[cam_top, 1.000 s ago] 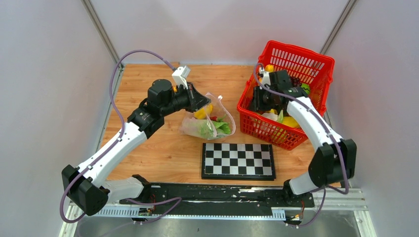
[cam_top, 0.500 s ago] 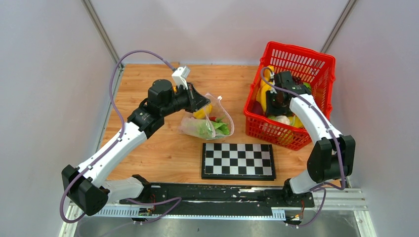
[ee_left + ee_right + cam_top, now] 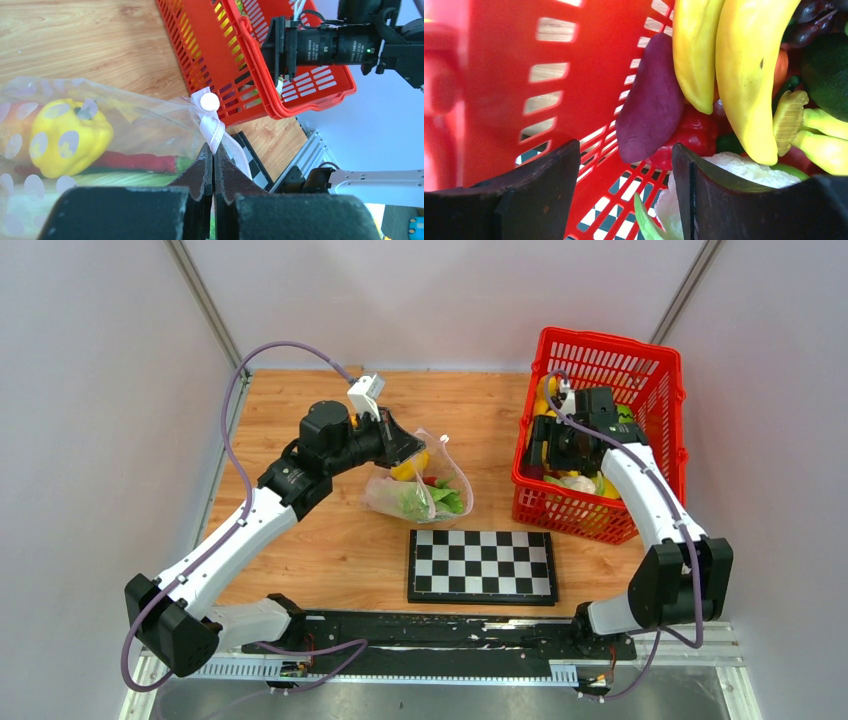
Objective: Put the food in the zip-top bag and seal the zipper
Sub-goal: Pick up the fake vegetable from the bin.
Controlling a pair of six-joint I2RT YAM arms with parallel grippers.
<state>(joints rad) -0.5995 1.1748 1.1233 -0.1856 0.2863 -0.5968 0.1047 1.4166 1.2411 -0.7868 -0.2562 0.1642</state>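
Observation:
The clear dotted zip-top bag (image 3: 420, 485) lies on the wooden table with its mouth lifted. My left gripper (image 3: 213, 150) is shut on the pale zipper (image 3: 216, 131) strip near its round white tab. Food inside the bag includes a yellow pepper (image 3: 65, 142), a red chilli (image 3: 132, 162) and green lettuce (image 3: 415, 502). My right gripper (image 3: 625, 150) is open, low inside the red basket. Ahead of it lie a purple sweet potato (image 3: 651, 100), bananas (image 3: 734, 65) and a red pepper (image 3: 691, 137). A white cauliflower (image 3: 744, 170) sits against its right finger.
The red mesh basket (image 3: 660, 370) stands at the back right, close to the right wall. A folded chessboard (image 3: 482, 565) lies in front of the bag. Grey walls close in the table on three sides.
My right gripper has opened inside the basket and moved right. The basket has slid right and turned with it. The left arm and the bag have not moved.

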